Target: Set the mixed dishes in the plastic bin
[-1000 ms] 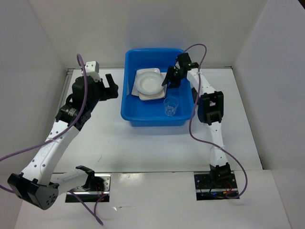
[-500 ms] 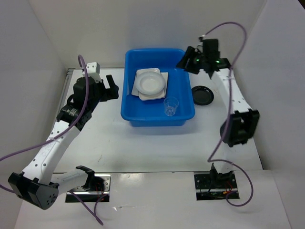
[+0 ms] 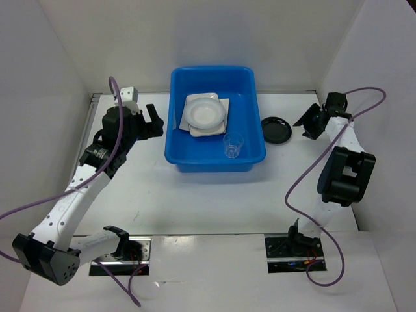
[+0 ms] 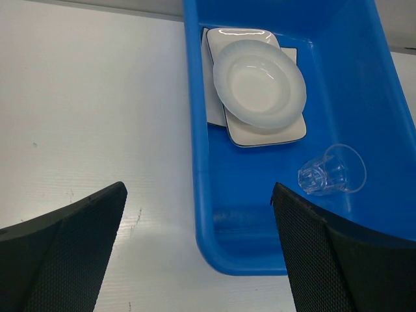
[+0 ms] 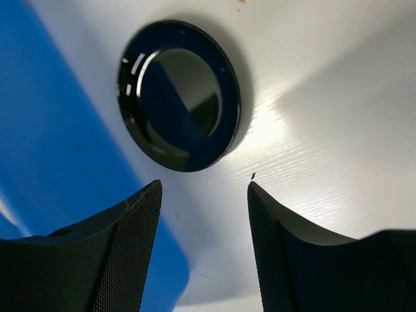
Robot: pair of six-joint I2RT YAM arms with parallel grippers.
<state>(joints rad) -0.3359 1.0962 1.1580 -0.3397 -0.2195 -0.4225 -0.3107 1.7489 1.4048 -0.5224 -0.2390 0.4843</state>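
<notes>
Small black round plate (image 3: pixel 276 129): on the desk, just right of the plastic bin (image 3: pixel 195 162), not yet inside.
Bin contents: translucent round dish (image 3: pixel 204 114) on white plates, plus small clear cup (image 3: pixel 233 144).
Right claw (image 3: pixel 304 128): swung out from over the bin to beside the black plate; part open, empty.
Left claw (image 3: pixel 155 121): wide, empty.
Meaning: probably one dish left to grasp.

Counted: one blue bin (image 4: pixel 247 188), one square plate (image 4: pixel 263 136), one rounded-rectangle plate (image 4: pixel 215 104), one translucent dish (image 4: pixel 259 91), one clear cup (image 4: pixel 331 170), one black plate (image 5: pixel 179 94).
</notes>
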